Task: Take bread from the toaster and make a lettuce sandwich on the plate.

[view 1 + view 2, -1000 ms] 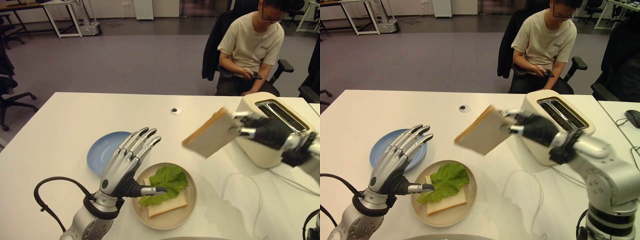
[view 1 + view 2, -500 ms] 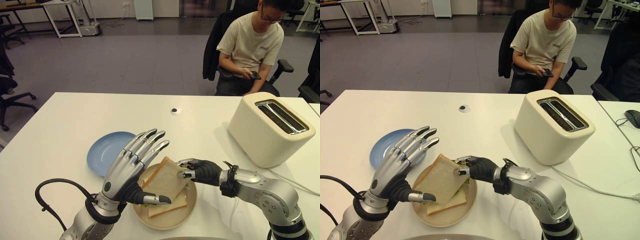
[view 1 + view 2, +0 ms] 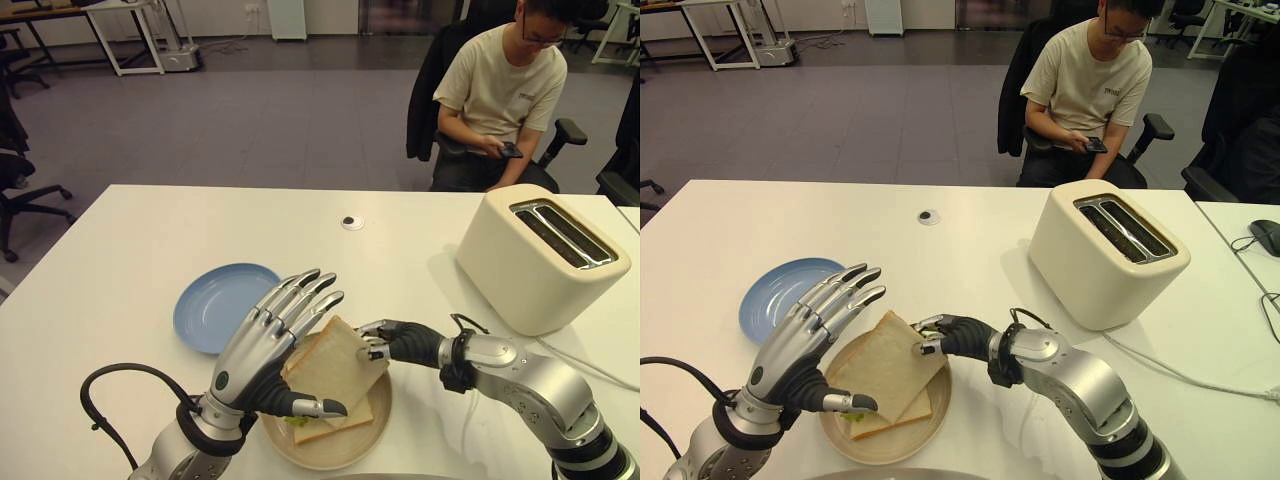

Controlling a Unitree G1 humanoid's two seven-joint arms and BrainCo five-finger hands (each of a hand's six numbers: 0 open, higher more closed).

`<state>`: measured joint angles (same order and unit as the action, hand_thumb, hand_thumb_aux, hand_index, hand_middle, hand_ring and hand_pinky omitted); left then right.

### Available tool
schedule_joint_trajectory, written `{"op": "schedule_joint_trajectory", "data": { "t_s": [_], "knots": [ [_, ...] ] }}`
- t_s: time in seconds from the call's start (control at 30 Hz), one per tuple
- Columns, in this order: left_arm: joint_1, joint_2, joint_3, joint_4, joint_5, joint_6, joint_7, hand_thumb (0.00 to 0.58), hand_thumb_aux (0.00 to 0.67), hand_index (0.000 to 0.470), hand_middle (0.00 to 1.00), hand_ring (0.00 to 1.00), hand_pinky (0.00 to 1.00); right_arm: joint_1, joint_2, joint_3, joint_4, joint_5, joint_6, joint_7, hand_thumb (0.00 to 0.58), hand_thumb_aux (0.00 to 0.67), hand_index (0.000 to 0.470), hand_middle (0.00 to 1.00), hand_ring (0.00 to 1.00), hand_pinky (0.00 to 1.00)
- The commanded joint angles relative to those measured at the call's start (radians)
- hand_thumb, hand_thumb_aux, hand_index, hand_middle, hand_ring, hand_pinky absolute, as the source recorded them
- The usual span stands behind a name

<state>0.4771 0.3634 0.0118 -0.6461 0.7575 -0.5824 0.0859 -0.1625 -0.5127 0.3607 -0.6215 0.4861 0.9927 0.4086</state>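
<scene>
1. Left eye view, your left hand (image 3: 268, 348): the forearm comes up from the near edge with the palm raised. The fingers (image 3: 305, 292) are straight and fanned wide, holding nothing. The thumb sticks out to the right, low over the middle of the plate (image 3: 352, 447). You can't tell whether it touches the bread.
2. Same view, your right hand (image 3: 402, 342): the arm comes in from the right, low over the surface (image 3: 120, 250), wrist roughly level. The fingers are closed in a pinch on the right edge of the top slice (image 3: 335, 366).
3. The top slice lies over the lower slice (image 3: 348, 417) on the plate, turned askew to it, with its far corner beside your left fingers. A scrap of lettuce (image 3: 297, 421) shows at the near-left edge between the slices.
4. The toaster (image 3: 535, 262) stands well apart at the far right, slots up. The blue plate (image 3: 212, 300) sits just left of the tan one, behind your left hand.
5. Right eye view: the left hand (image 3: 800, 348) has the same wide spread, with the thumb tip over the sandwich, near the plate's middle. The right hand (image 3: 956, 337) grips the top slice at its right edge, above the plate's right rim. The lettuce peeks out by the thumb.
</scene>
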Motion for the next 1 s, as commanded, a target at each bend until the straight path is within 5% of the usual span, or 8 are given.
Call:
{"op": "schedule_joint_trajectory", "data": {
  "t_s": [0.03, 0.53, 0.67, 0.73, 0.77, 0.8, 0.83, 1.0],
  "knots": [
    [0.011, -0.002, 0.0, 0.007, 0.008, 0.0, -0.014, 0.0, 0.0, 0.0, 0.0, 0.0, 0.0, -0.02, -0.012, 0.012, 0.003, -0.038, -0.02, 0.014, 0.0, 0.0, 0.0, 0.0, 0.0, 0.0],
    [0.012, 0.015, 0.028, 0.061, -0.089, 0.034, -0.053, 0.0, 0.0, 0.0, 0.0, 0.0, 0.0, -0.015, -0.226, -0.157, -0.142, -0.079, -0.231, 0.226, 0.0, 0.0, 0.0, 0.0, 0.0, 0.0],
    [0.067, 0.142, -0.05, 0.051, -0.679, 0.198, -0.354, 0.0, 0.0, 0.0, 0.0, 0.0, 0.0, 0.16, -0.262, -0.261, -0.158, -0.018, -0.373, 0.356, 0.0, 0.0, 0.0, 0.0, 0.0, 0.0],
    [0.126, 0.282, -0.076, 0.007, -0.957, 0.214, -0.545, 0.0, 0.0, 0.0, 0.0, 0.0, 0.0, 0.256, -0.28, -0.282, -0.138, -0.023, -0.454, 0.419, 0.201, 0.129, 0.09, 0.0, 0.0, 0.0],
    [0.155, 0.344, -0.049, 0.006, -1.067, 0.215, -0.636, 0.514, 0.444, 0.311, 0.0, 0.0, 0.0, 0.299, -0.285, -0.285, -0.131, -0.021, -0.486, 0.45, 0.52, 0.455, 0.319, 0.0, 0.0, 0.0],
    [0.192, 0.401, 0.003, 0.02, -1.186, 0.242, -0.743, 0.58, 0.67, 0.47, 0.08, 0.08, 0.08, 0.342, -0.294, -0.28, -0.127, -0.013, -0.505, 0.482, 0.58, 0.665, 0.466, 0.0, 0.0, 0.0],
    [0.225, 0.453, 0.066, 0.055, -1.277, 0.274, -0.849, 0.58, 0.67, 0.47, 0.21, 0.21, 0.21, 0.383, -0.302, -0.26, -0.125, -0.016, -0.525, 0.509, 0.58, 0.67, 0.47, 0.43, 0.43, 0.43],
    [0.366, 0.632, 0.241, 0.213, -1.333, 0.344, -1.193, 0.58, 0.67, 0.47, 1.0, 1.0, 1.0, 0.498, -0.351, -0.104, -0.13, -0.109, -0.62, 0.614, 0.58, 0.67, 0.47, 1.0, 1.0, 1.0]
  ]
}}
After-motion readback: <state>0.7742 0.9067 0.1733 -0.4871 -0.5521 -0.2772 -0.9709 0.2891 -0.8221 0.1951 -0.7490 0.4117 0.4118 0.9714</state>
